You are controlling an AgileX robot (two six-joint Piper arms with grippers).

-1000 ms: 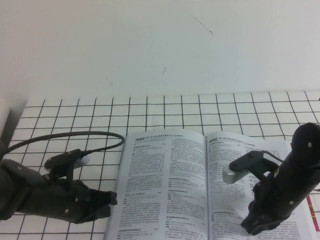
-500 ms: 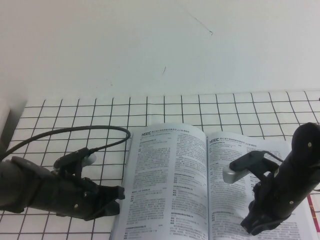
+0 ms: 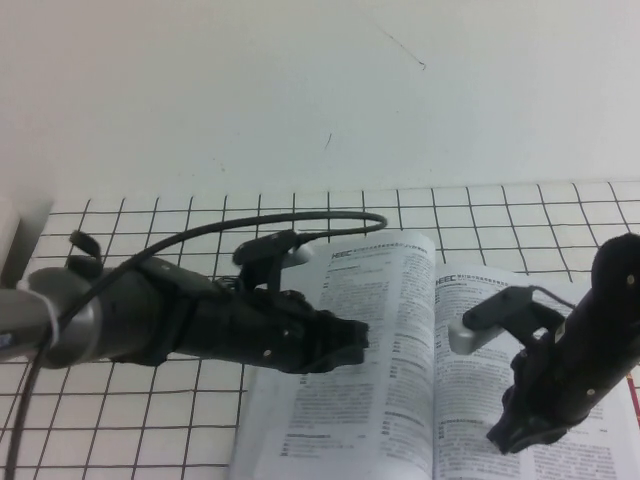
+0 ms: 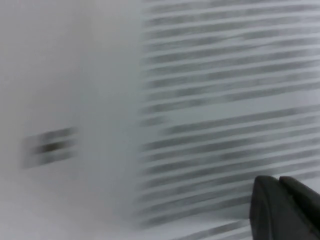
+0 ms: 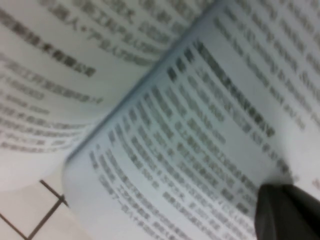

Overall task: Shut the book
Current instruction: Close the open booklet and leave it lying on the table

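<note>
Overhead, one open paperback book point(image 3: 395, 300), its white pages dense with black print, lies on the white table ruled with a black grid point(image 3: 150, 235), on the robot's near side, with its left page arching upward. Two black grippers show. The left gripper point(image 3: 352, 340) sits over that curved page, and a single black cable point(image 3: 300, 217) loops above its arm. The right gripper point(image 3: 508, 438) rests on the flatter right page. Only the left wrist view shows the left gripper's dark fingertips point(image 4: 265, 210) clenched together on nothing. Only the right wrist view shows the curl underneath. Whether the right gripper is clenched or released, I cannot tell.
</note>
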